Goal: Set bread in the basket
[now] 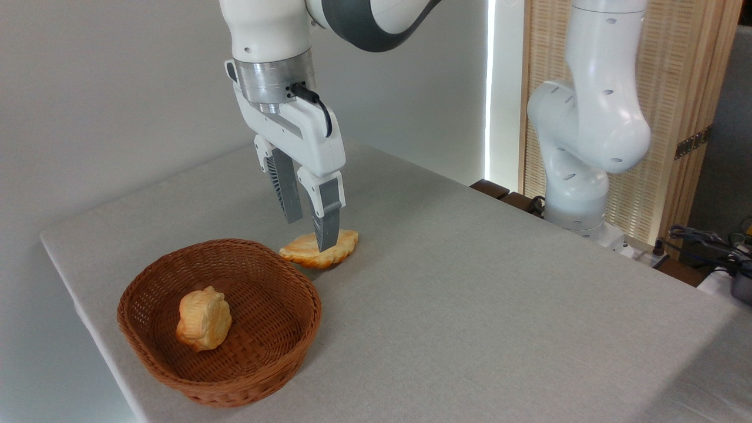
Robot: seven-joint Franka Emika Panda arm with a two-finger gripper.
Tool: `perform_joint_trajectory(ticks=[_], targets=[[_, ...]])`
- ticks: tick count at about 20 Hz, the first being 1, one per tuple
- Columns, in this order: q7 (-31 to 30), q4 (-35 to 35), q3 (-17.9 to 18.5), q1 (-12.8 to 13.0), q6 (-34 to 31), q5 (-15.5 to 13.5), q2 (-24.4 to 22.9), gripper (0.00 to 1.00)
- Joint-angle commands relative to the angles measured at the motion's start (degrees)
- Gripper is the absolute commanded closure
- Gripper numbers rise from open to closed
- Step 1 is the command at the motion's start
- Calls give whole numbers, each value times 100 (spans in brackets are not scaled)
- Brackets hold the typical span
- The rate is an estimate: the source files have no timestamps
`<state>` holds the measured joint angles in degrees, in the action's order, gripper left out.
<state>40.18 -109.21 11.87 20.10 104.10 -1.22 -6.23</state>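
Note:
The bread, a flat golden-orange pastry with scalloped edges, lies on the grey table just beyond the basket's far right rim. My gripper hangs right over it, pointing down and open. The front finger overlaps the pastry's middle in the picture, and the rear finger's tip stands a little above and behind the pastry's left end. The rear finger does not touch the bread; whether the front finger touches it is unclear. The round brown wicker basket sits near the table's front left edge, close beside the bread.
A chunky pale-golden bun rests inside the basket. My arm's white base stands at the table's far right edge, with cables beyond it. The table's left edge runs close by the basket.

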Motion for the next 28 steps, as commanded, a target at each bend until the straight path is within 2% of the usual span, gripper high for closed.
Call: perform_joint_trajectory(ticks=[1, 20, 26, 28], targets=[[-46, 119, 52, 55, -180, -62, 25, 0], [-45, 119, 61, 55, -180, -62, 16, 0], [-37, 49, 43, 107, -162, -71, 43, 0], [-116, -65, 43, 213, -92, -193, 8, 0]])
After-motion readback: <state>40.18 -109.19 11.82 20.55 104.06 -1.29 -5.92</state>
